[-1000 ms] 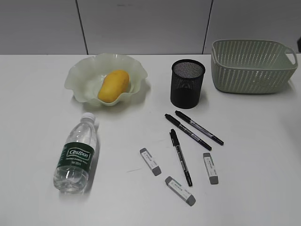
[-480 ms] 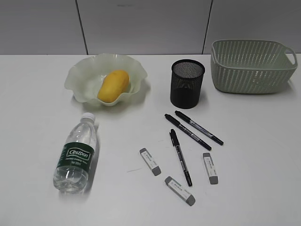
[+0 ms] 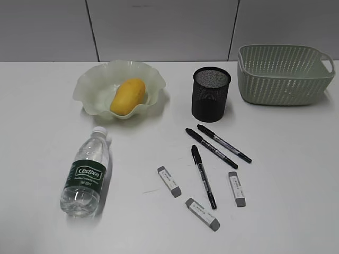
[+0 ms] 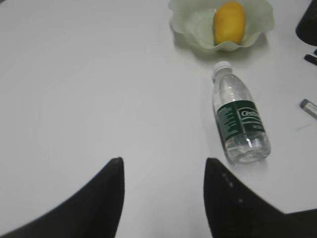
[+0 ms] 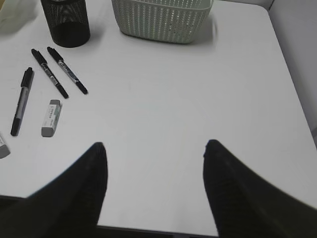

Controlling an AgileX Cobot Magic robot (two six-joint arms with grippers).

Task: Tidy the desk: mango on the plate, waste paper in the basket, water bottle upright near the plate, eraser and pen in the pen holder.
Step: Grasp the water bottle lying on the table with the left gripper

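Observation:
The mango (image 3: 127,96) lies in the ruffled green plate (image 3: 90,84); both also show in the left wrist view, mango (image 4: 229,22) and plate (image 4: 190,22). The water bottle (image 3: 85,173) lies on its side in front of the plate, cap toward it, and shows in the left wrist view (image 4: 240,116). Three black pens (image 3: 217,144) and three erasers (image 3: 169,181) lie in front of the black mesh pen holder (image 3: 211,94). The basket (image 3: 283,74) stands at the back right. No waste paper shows. My left gripper (image 4: 161,166) and right gripper (image 5: 153,148) are open, empty, outside the exterior view.
In the right wrist view the pen holder (image 5: 65,22), basket (image 5: 161,20), pens (image 5: 49,79) and one eraser (image 5: 50,117) lie ahead to the left. The desk's right edge (image 5: 297,99) and near edge are close to my right gripper.

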